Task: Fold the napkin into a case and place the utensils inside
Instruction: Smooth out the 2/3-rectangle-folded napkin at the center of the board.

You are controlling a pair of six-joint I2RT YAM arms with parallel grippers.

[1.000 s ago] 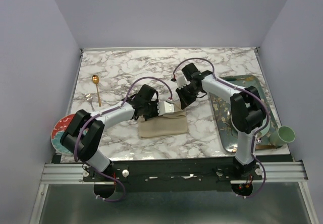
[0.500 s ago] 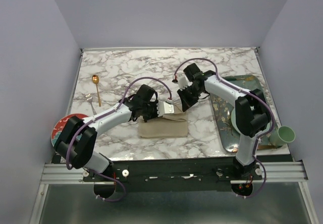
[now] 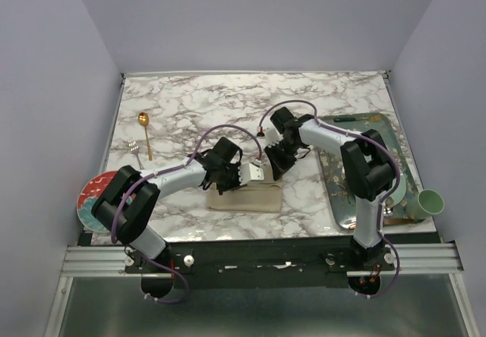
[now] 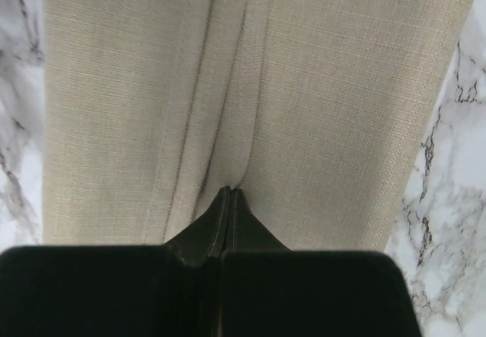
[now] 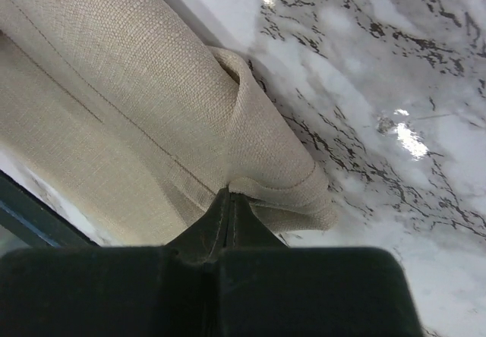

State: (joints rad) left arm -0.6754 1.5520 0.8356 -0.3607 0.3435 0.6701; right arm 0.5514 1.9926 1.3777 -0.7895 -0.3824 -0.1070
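As seen only from above: spoon [image 3: 146, 133] and fork [image 3: 134, 146] lie well left of both grippers.
Left gripper [image 4: 230, 191]: closed, pinching a napkin [image 4: 326, 86] crease at its tips.
Right gripper [image 5: 230, 193]: closed on the napkin's rolled corner.

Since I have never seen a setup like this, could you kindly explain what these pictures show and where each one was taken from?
These are two robot arms bolted at the near edge of a marble-patterned table, each ending in a two-finger gripper. The wide picture comes from a fixed camera above and behind them. The two close-ups come from cameras on the wrists, so the dark shape at the bottom of each is that arm's own gripper. In the middle lies a beige napkin, folded into an oblong. The left gripper is shut on a fold of it, and the right gripper is shut on its edge. Far left lie a gold spoon and fork, with a plate nearer the arms. A tray and a green cup are on the right.
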